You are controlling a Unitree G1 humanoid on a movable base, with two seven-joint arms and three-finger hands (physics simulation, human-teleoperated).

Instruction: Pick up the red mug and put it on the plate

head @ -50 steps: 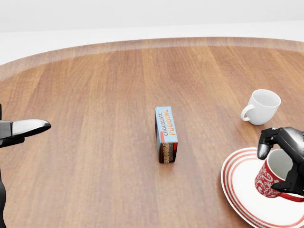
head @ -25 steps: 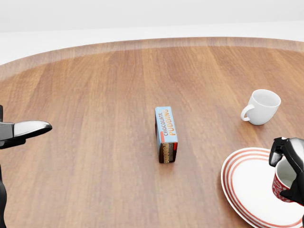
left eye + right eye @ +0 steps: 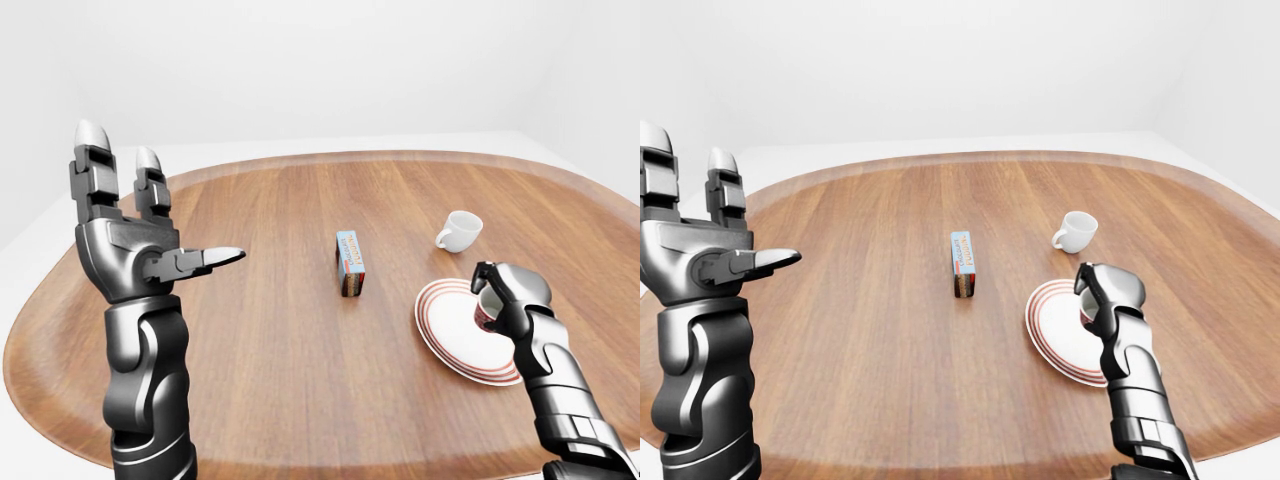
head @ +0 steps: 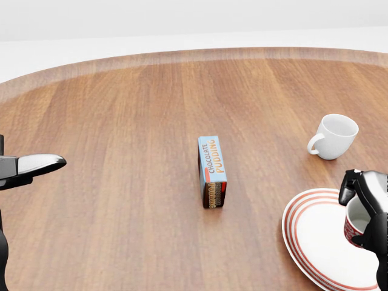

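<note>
Head view: pudding box stands at the centre of the table, white mug to its right and higher up, plate below that mug at the bottom-right corner. Red mug sits over the plate's right part with the right hand wrapped round it; can't tell whether it touches the plate. Left-eye view: left hand is raised at far left, well apart from the box, fingers spread and upright.
</note>
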